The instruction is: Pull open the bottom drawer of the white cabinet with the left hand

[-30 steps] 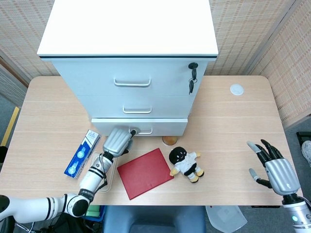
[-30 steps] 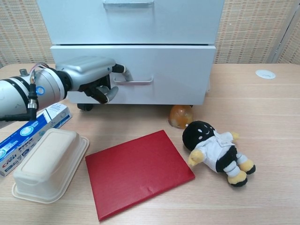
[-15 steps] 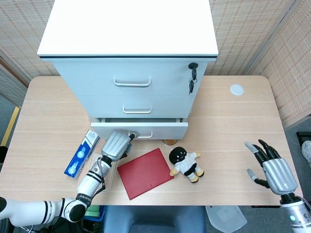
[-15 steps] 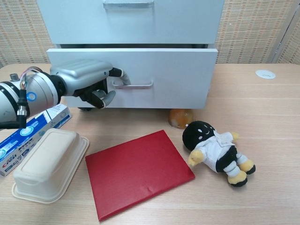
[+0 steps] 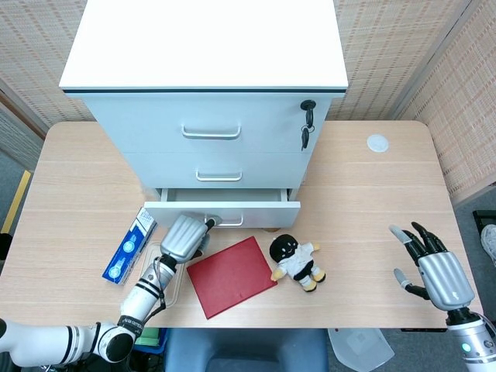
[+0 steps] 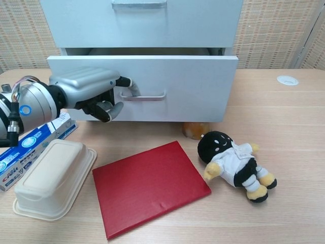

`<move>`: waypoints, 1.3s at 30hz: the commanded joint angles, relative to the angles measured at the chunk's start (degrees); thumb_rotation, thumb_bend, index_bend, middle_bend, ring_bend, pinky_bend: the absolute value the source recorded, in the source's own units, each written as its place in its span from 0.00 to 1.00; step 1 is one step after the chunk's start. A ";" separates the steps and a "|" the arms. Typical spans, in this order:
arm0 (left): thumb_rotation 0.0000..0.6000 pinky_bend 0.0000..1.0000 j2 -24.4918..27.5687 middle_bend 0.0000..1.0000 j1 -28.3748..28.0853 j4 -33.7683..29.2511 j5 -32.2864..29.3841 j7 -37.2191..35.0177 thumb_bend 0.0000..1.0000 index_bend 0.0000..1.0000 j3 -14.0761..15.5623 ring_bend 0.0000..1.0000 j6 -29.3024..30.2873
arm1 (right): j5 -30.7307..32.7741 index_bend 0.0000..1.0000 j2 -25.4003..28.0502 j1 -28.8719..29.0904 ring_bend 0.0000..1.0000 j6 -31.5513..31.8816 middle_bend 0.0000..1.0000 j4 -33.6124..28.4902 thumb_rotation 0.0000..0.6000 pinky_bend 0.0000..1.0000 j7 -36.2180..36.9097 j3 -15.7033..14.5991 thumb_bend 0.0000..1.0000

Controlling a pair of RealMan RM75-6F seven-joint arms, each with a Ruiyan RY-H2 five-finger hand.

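Left hand [image 6: 89, 91] hooked by a fingertip on the handle [image 6: 143, 95] of the bottom drawer [image 6: 172, 86], remaining fingers curled underneath. Drawer front directly ahead of the knuckles, partly out from the white cabinet [image 5: 209, 93] (dark gap above). Below the hand: takeaway box [image 6: 51, 178], red book [image 6: 150, 185]. Right hand [image 5: 434, 271] spread, holding nothing, far off.

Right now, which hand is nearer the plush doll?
Left. The left hand is at the bottom drawer's handle, just across the red book from the plush doll. The right hand hangs open far off at the table's right edge.
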 commanded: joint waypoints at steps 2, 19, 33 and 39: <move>1.00 1.00 0.04 0.97 0.18 -0.39 -0.06 0.22 0.61 0.27 0.18 1.00 0.18 | -0.02 0.11 -0.03 0.00 0.12 -0.02 0.19 0.01 1.00 0.16 0.01 -0.03 0.31; 1.00 1.00 0.92 0.97 1.71 -3.76 0.55 2.07 0.61 0.27 1.58 1.00 2.25 | 0.15 0.11 0.04 0.07 0.12 -0.18 0.19 -0.33 1.00 0.16 -0.50 0.00 0.31; 1.00 1.00 1.57 0.97 3.01 -6.63 1.83 3.13 0.61 0.28 2.99 1.00 3.36 | 0.28 0.11 0.07 0.16 0.12 -0.54 0.19 -0.54 1.00 0.16 -0.81 -0.09 0.31; 1.00 1.00 1.97 0.97 3.80 -8.47 3.01 4.03 0.61 0.28 4.04 1.00 4.24 | 0.30 0.11 0.10 0.20 0.12 -0.65 0.19 -0.56 1.00 0.16 -0.86 -0.11 0.31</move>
